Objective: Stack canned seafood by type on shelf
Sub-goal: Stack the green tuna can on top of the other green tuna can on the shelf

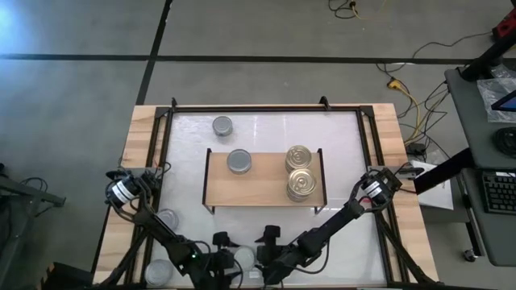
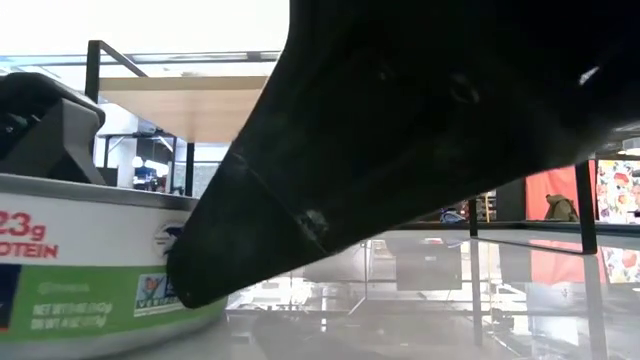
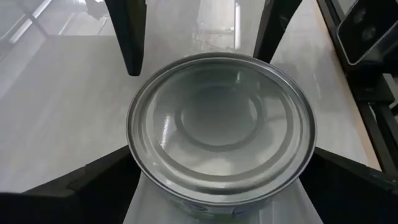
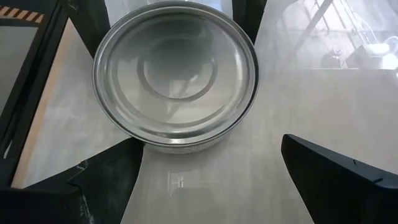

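A silver-grey can rests on its base on the white tabletop by the near edge; in the low view its green-and-white label shows. My left gripper is at the can's left with a finger on either side. My right gripper is open at the can's right, one fingertip beside the rim. The shelf carries one silver can and at least three gold cans. My left gripper has the silver can's side wall between its two fingers, one on each opposite side. The fingers come low from the table's left. The can stands upright with its base on the tabletop. My right gripper: whether its fingertip touches the rim I cannot tell.
More silver cans lie on the table: one beyond the shelf and two near the left arm. A black rail frame borders the tabletop. The two arms crowd the near edge.
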Robot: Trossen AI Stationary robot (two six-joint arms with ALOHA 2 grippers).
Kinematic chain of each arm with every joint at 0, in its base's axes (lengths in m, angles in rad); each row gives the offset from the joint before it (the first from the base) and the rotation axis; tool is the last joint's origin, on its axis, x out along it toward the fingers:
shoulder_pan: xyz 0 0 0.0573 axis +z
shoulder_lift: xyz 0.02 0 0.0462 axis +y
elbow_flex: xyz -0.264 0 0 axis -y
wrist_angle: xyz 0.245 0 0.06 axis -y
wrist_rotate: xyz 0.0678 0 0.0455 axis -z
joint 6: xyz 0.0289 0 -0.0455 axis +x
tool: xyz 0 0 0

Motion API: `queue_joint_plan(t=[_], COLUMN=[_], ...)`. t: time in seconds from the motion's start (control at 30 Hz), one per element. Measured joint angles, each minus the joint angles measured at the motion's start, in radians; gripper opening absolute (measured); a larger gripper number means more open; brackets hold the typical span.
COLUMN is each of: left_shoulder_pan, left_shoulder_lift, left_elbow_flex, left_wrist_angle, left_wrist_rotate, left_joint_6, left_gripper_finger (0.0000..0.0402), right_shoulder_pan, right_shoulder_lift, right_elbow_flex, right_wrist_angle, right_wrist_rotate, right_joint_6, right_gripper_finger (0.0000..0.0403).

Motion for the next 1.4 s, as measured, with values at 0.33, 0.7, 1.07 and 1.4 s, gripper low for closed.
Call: queue_joint_plan(t=[0.33, 0.7, 1.07, 1.4], left_shoulder_pan=[0.004, 0.009, -0.021, -0.100], left_shoulder_lift=[0.000, -0.001, -0.027, -0.249], left_elbow_flex=[0.000, 0.003, 0.003, 0.006], left_wrist_angle=[0.027, 0.048, -0.063, -0.161], left_wrist_rotate=[-0.012, -0.032, -0.053, -0.252], left_joint_6=[0.004, -0.002, -0.103, -0.063], left_gripper_finger=[0.0387, 0.0367, 0.0349, 0.0350], right_shoulder_pan=[-0.001, 0.000, 0.010, 0.084], right_shoulder_lift=[0.000, 0.000, -0.016, -0.186], right_elbow_flex=[0.000, 0.006, 0.011, 0.015], right_wrist_angle=[0.006, -0.004, -0.034, -0.091], right_wrist_rotate=[0.035, 0.032, 0.026, 0.019], right_joint_6=[-0.010, -0.040, -0.026, 0.024], right_gripper_finger=[0.0375, 0.0375, 0.0375, 0.0375])
